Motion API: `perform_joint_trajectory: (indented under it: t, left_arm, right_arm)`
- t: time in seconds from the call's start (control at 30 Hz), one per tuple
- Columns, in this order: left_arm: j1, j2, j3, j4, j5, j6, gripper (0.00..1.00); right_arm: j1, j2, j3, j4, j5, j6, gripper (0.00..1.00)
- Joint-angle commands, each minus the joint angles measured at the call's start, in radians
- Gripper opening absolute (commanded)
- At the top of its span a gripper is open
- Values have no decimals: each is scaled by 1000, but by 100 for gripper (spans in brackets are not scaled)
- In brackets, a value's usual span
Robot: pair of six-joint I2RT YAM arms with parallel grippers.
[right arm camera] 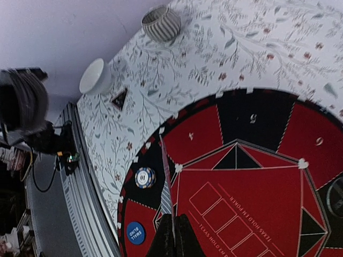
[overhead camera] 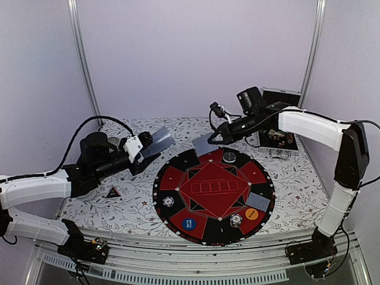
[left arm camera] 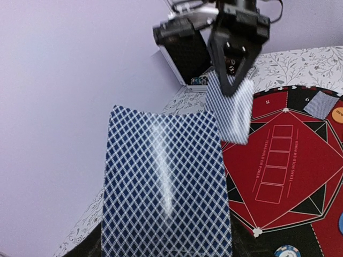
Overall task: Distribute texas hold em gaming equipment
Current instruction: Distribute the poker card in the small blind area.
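Note:
My left gripper is shut on a stack of grey-blue-backed playing cards, held above the table's left side; their backs fill the left wrist view and hide the fingers. My right gripper is shut on one single card, held above the far edge of the round red-and-black poker mat. In the right wrist view that card is edge-on between the fingertips. One card lies face down on the mat's right. Striped chips, a blue disc and an orange disc lie on the mat.
A black silver-edged case stands open at the back right. A ribbed grey cup, a white bowl and a small black triangle sit left of the mat. A dark chip lies at the mat's far edge.

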Motion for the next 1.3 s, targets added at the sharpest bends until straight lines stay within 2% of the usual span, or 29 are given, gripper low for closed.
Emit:
perform_joint_trajectory:
  t: [0.0,0.07,0.23,0.37,0.93,1.27]
  left_arm:
    - [-6,-18,-8,44,-16,-6,57]
    - [-5,-17,-7,44,-15,-4,57]
    - [-4,-13,-8,44,-12,-5,57]
    - [-4,-14,-9,44,-14,-4,57]
    - [-4,-11,-8,40,-7,-5,57]
    - [-4,-13,-8,40,-1,-7,57]
  right_arm:
    - [118,133,8,-54,-173,-53,2]
    - [171,201,26,-56,-250,-67,2]
    - [265,395,127,-110,-323,-74,2]
    - [309,473,173,-117,-356,-79,2]
    - [351,597,178,-82,-339,8,3]
    - [360,610,175,-48,-317,63,6]
